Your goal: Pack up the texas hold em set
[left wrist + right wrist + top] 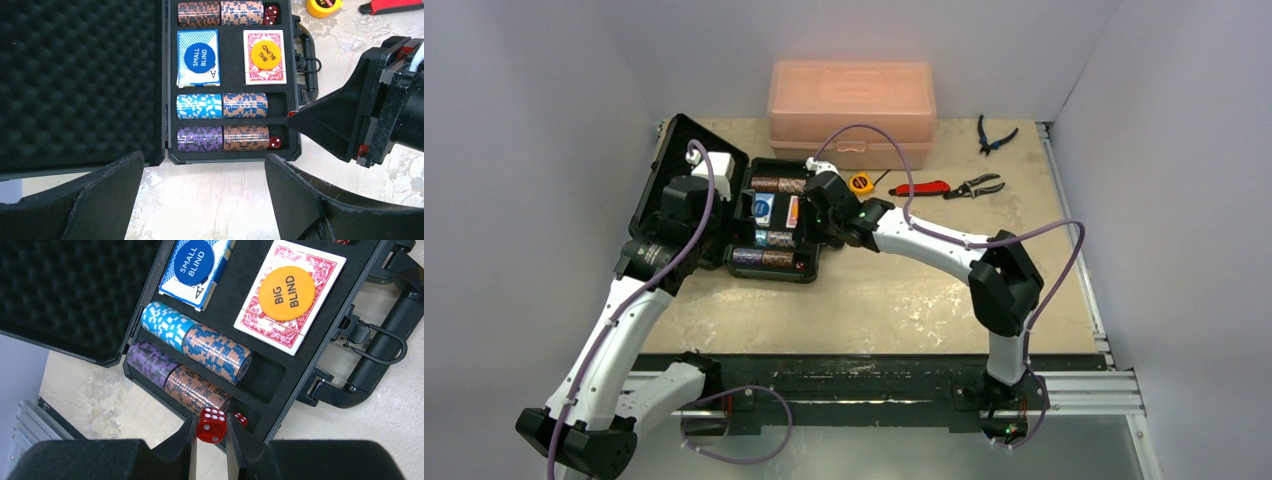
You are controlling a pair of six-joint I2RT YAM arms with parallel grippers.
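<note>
- Pinched between the fingertips of our right end effector we saw a red die. The fingers were clenched on it just above the corner pocket of the black case.
- A second die lay in that pocket, at the end of the purple-and-orange chip row.
- Beside that row we saw a blue-and-orange chip row in the next channel.
- Further in lay the blue deck with the "SMALL BLIND" disc on it, and the red deck with the "BIG BLIND" disc on it.
- Our left end effector hung released and empty, fingers spread wide over the case's near edge.
- We found the foam lid lying open flat to the left and the handle on the right.
- The case rested on the bench, with a pink box, a tape measure and pliers behind it.
</note>
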